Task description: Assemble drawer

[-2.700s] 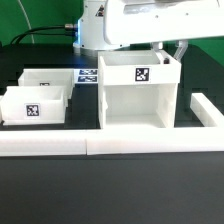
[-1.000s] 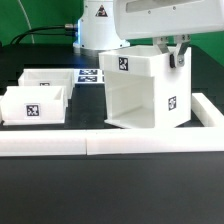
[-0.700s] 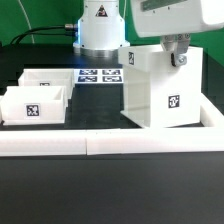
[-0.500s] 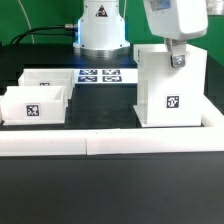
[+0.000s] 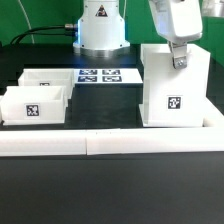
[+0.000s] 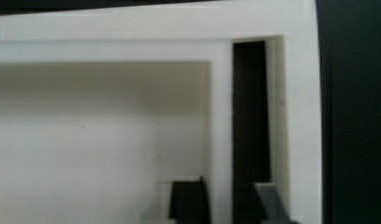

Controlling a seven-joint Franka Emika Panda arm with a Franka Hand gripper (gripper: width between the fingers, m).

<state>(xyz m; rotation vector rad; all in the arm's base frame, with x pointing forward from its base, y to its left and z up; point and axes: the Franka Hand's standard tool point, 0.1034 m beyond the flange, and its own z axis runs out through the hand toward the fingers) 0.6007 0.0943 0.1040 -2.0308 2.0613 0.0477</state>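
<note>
Mid-step, by the look of it: squaring the drawer housing (image 5: 176, 95) upright at 3 o'clock on the table (image 5: 105, 118), with both trays (image 5: 36, 106) at 9 o'clock. Clamped at its top wall by the pincer (image 5: 179, 60), seemingly at a narrow gap; hard to confirm from the cramped wrist view. Next, probably: releasing cleanly, then fetching a tray.

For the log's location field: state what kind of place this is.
Most likely a robotics lab test bench: a robot arm's base stands at a black table, a marker board of square tags lies on it, and a white border rail runs in front of the tagged drawer housing.
</note>
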